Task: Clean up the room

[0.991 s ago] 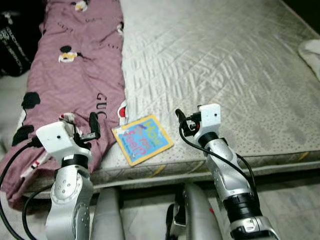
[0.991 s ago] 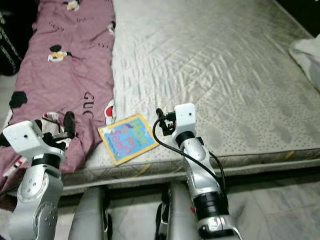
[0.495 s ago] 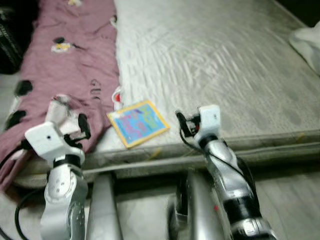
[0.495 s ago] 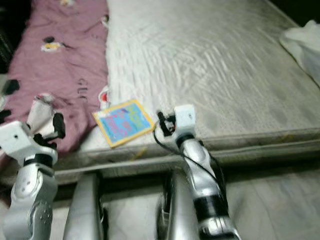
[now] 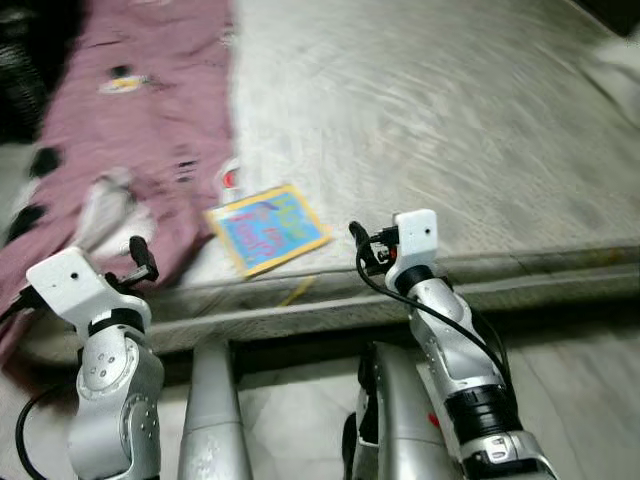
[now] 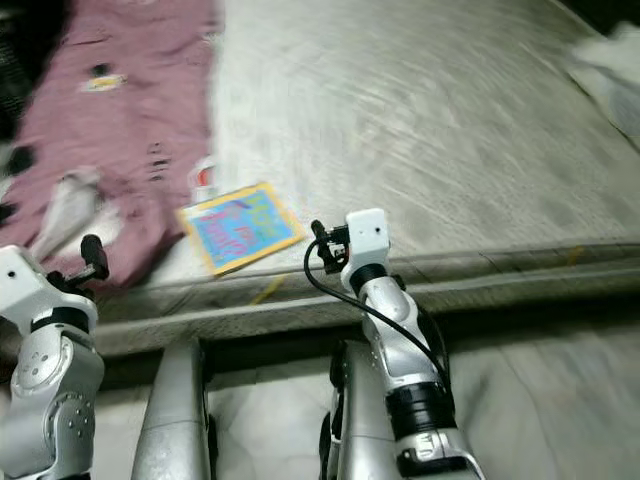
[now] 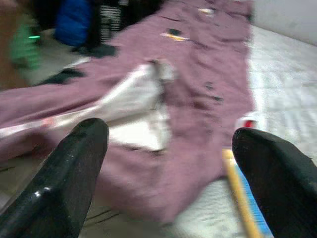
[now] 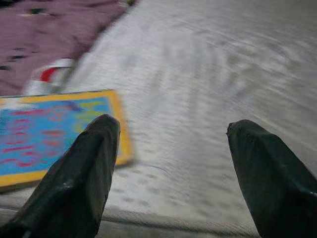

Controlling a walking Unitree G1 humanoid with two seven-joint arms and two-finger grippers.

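Both tools are hovering at the near edge of the bed (image 5: 480,150), fingers spread wide and gripping nothing: the left tool (image 7: 173,163) is facing the mauve blanket (image 5: 130,140), and the right tool (image 8: 171,163) is facing the mattress. The yellow-bordered blue book (image 5: 266,227) is lying flat just beyond them, touching the blanket's edge.

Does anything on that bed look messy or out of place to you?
Yes. A yellow-bordered book lies askew near the mattress edge, corner-on rather than squared. Beside it a mauve printed blanket sprawls rumpled down the bed's left side, one part turned back to show a pale underside. Both hands, left hand and right hand, are open and hold nothing.
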